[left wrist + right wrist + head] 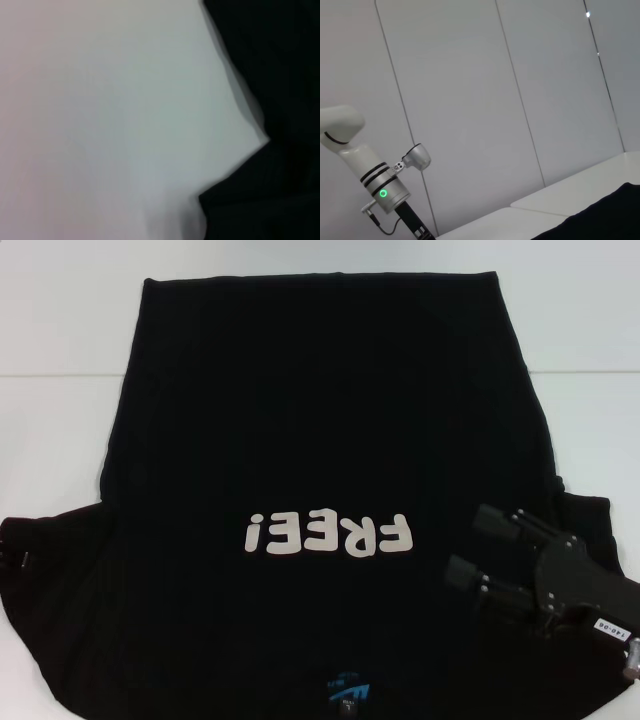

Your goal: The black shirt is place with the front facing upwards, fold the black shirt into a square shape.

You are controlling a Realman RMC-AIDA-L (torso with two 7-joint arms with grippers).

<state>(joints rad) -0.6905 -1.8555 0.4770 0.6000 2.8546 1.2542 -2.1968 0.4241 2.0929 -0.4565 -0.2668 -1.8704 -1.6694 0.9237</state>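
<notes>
The black shirt [320, 420] lies flat, front up, across the white table [60, 400]. Its white "FREE!" letters [328, 534] read upside down from my side, and the blue neck label [350, 692] is at the near edge. My right gripper [478, 545] hovers open over the shirt's right side near the sleeve, fingers pointing toward the letters, nothing between them. The left wrist view shows the shirt's edge and sleeve [270, 190] against the bare table. My left arm [380, 185] shows in the right wrist view, above the shirt's left side; its gripper end is cut off.
Bare white tabletop [590, 360] surrounds the shirt on the left, right and far sides. A grey panelled wall [495, 100] stands behind the table. The shirt's hem [320, 282] lies near the far edge.
</notes>
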